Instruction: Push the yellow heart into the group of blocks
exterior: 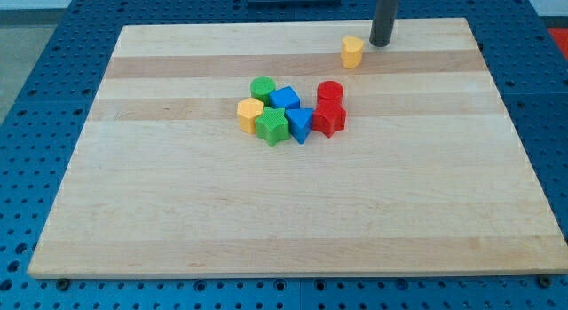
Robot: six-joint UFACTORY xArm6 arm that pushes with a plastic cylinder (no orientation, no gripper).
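A pale wooden board (293,221) made of glued planks lies on a blue perforated metal table (35,43), its near half bare and the table's corners cut off by the frame on every side. Toward the middle of the board sits a tight cluster of small plastic blocks: a green star-shaped block (272,126) at the cluster's near edge, a yellow hexagonal block (249,114) touching it on the view's left, a blue block (300,124) of unclear shape on its right, and a red block (329,118) with notched sides at the view's right end. Behind these stand a green cylinder (263,89), a blue cube-like block (285,99) and a red cylinder (330,91); several of them partly hide one another, so their outlines are hard to settle. Farther back, well apart from the cluster and toward the view's upper right, the small yellow heart-shaped block (352,51) stands alone. Just beyond it and to its right, the straight dark rod's lower end, the arm's tip (382,43), rests at board level, near the heart with a narrow gap showing; the rod's upper length runs out of the frame. The rod carries no jaws to open or close. No writing or labels can be read.
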